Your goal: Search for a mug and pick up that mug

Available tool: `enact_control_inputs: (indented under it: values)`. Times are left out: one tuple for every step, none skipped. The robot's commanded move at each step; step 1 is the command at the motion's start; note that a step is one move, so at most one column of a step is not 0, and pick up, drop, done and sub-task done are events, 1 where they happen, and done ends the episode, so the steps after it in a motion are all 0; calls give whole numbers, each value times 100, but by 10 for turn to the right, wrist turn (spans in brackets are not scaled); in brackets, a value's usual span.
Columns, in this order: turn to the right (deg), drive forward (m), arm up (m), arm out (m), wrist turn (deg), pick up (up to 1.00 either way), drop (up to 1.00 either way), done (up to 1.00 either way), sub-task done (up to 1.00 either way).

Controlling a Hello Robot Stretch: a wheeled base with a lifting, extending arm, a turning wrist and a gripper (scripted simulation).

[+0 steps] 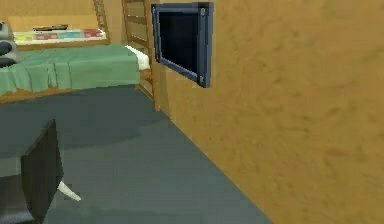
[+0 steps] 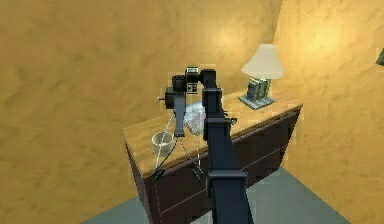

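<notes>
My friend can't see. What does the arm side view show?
A dark arm reaches out to a wooden dresser, its gripper near a pale thing on top; whether it holds anything can't be told. A lamp stands at the dresser's right end, before yellow walls.

The dresser [image 2: 262, 142] stands against the wall [image 2: 80, 80] behind it, its right end near the room's corner, with floor [image 2: 322, 202] before it. On the dresser's right end stands a lamp [image 2: 263, 64] with a small boxy thing [image 2: 258, 96] at its foot, a bowl [image 2: 163, 140] sits toward the left end near the front edge, and a pale thing [image 2: 194, 121] lies between bowl and lamp. The arm [image 2: 222, 165] crosses before the dresser's front up to its top, where the fingers [image 2: 177, 115] show between the bowl and the pale thing.
</notes>
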Motion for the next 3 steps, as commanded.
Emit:
enact_control_inputs:
  values:
    - [0,0,0,0,450,0,0,0,0]
    - [0,0,0,0,450,0,0,0,0]
    - [0,0,0,0,450,0,0,0,0]
